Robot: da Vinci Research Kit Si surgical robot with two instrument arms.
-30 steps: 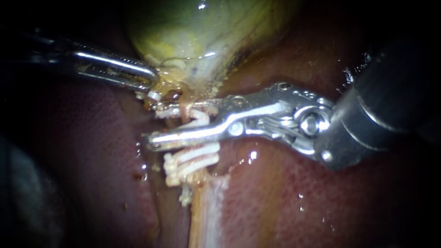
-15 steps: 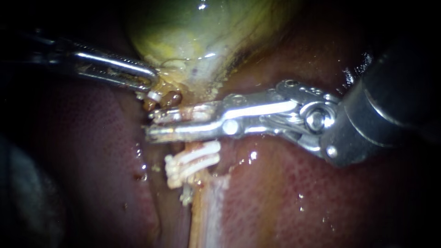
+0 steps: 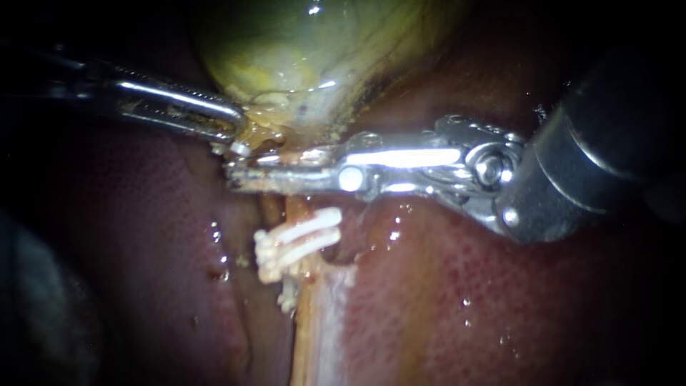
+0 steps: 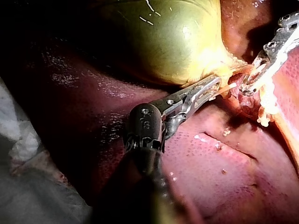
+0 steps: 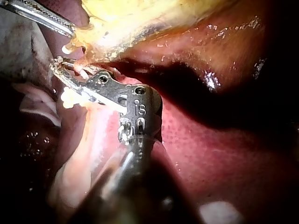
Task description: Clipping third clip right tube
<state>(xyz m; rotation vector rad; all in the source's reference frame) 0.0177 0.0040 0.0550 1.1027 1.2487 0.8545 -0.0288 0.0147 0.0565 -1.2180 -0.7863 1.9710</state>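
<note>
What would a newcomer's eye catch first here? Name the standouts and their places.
The bright metal right instrument reaches across the endoscope view's middle, jaws shut on the tube just under the yellow-green gallbladder. White clips sit on the tube right below those jaws. The left instrument grips the gallbladder's lower end.

Glistening yellow-green gallbladder [image 3: 300,50] rests against the wet, dark red liver [image 3: 464,300]
</note>
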